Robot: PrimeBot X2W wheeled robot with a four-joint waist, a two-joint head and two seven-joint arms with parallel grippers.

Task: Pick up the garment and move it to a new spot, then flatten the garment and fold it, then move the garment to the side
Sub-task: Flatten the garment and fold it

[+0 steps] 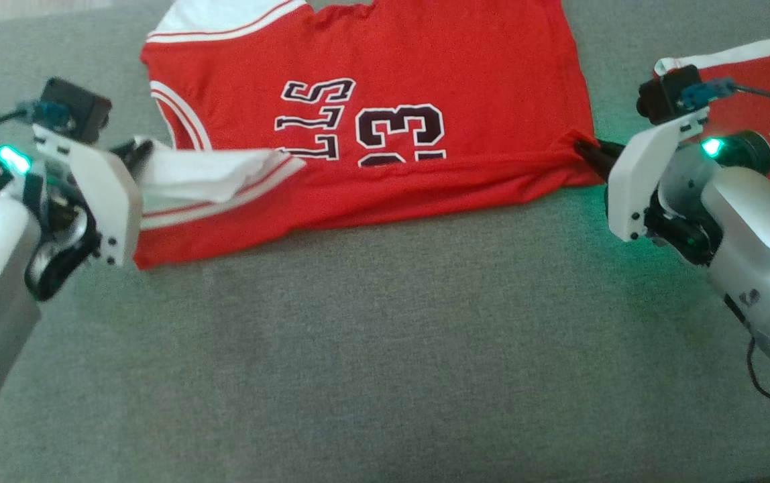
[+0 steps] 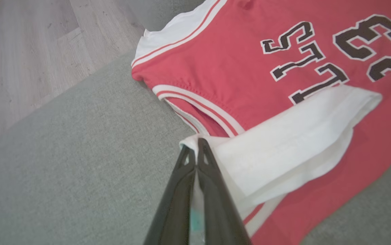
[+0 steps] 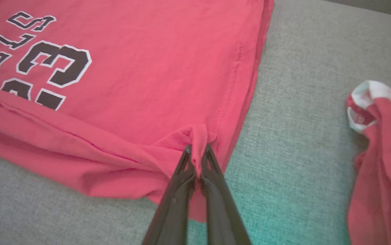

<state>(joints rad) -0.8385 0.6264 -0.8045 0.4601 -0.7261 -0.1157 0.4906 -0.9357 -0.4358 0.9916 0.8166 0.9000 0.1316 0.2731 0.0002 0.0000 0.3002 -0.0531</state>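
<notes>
Counting in the head view, two red garments are found on the grey fabric surface (image 1: 385,349). One jersey (image 1: 392,87) with black letters and a number lies in the middle, and one second garment (image 1: 760,94) is cut off at the right edge. The jersey's top is cut off too, and its near part is folded over, so some letters and one digit are half hidden. The left fingers (image 1: 131,151) are closed on its white-trimmed corner. The right fingers (image 1: 589,153) are closed on its red corner.

In the left wrist view, the left fingers (image 2: 200,151) are pressed together with white cloth caught between them. One white flap (image 2: 294,136) is laid over part of the jersey (image 2: 222,68). Wooden floor (image 2: 18,51) is seen beyond the surface (image 2: 62,153).

In the right wrist view, the right fingers (image 3: 207,160) are shut on a small pinch of the jersey (image 3: 147,85) at its hem. The second garment (image 3: 382,153) lies well apart on the surface (image 3: 301,102), and its shape cannot be made out.
</notes>
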